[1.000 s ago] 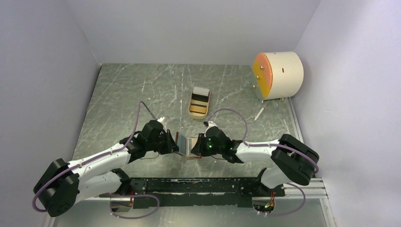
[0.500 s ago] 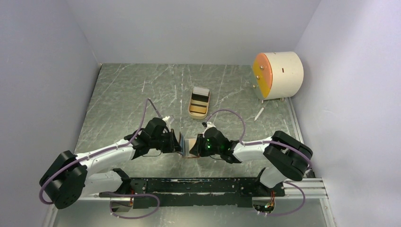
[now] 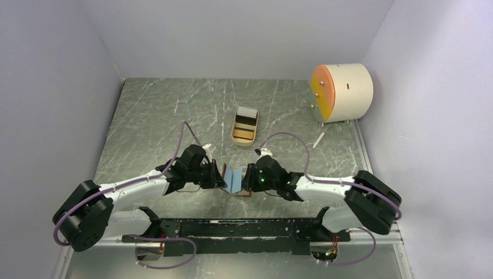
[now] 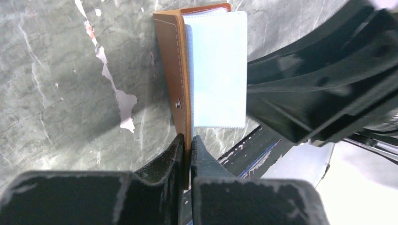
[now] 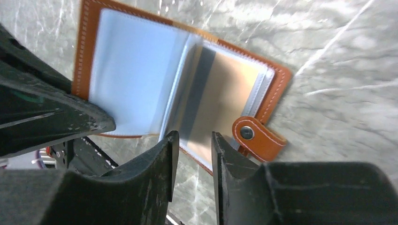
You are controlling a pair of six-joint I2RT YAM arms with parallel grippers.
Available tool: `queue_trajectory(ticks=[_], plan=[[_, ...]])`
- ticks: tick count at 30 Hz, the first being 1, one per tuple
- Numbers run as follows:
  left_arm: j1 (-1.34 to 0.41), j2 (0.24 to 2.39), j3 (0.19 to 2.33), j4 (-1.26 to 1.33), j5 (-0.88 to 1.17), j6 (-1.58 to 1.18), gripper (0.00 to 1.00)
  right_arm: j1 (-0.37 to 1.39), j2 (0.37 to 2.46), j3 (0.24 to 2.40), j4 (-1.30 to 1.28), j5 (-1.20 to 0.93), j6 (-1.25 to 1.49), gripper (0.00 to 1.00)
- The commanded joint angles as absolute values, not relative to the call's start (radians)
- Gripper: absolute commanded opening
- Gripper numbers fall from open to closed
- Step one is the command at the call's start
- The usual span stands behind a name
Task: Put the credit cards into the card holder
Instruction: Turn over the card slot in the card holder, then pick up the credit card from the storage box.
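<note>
Your left gripper, jaws pressed together, clamps the lower edge of the small reddish-brown leather card holder and props one cover upright. The holder stands open between the two arms, low over the green-grey marbled tabletop. You cannot tell whether it rests on the surface.

From the opposite side, your right gripper meets the open holder with its jaws apart. They straddle the bottom edge of the clear plastic sleeve leaves and no pinch shows. The snap tab hangs just beside its right finger. Whether the pale blue leaf against the held cover carries a card cannot be made out.

Further out, well apart from the holder, the thin dark grey and whitish credit cards lie in a tan oval tray.

Expect the holder to be light and floppy, its sleeves limp and slick. The stitched leather edge looks like the firm place to grip. The cards should be stiff, thin and slippery, so take one by a short end where it clears the tray wall.
</note>
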State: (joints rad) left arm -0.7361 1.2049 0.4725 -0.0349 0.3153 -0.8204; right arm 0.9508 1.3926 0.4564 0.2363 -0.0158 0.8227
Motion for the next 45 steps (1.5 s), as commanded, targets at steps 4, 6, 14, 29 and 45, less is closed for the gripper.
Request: queue_trajectory(ticks=[4, 6, 14, 29, 45], plan=[[-0.737, 1.171, 0.466, -0.053, 0.324, -0.824, 0.09, 0.904, 1.191, 0.56, -0.056, 0.119, 0.636, 0.46], [-0.737, 1.169, 0.467, -0.055, 0.331, -0.818, 0.09, 0.895, 1.17, 0.597, -0.087, 0.139, 0.57, 0.49], [-0.736, 1.145, 0.431, -0.019, 0.34, -0.845, 0.15, 0.809, 1.308, 0.848, -0.11, 0.18, 0.234, 0.66], [-0.732, 1.128, 0.381, 0.043, 0.361, -0.881, 0.19, 0.666, 1.736, 1.23, -0.036, 0.216, -0.469, 0.71], [-0.732, 1.107, 0.379, 0.05, 0.37, -0.899, 0.19, 0.589, 2.006, 1.416, -0.008, 0.095, -0.735, 0.74]])
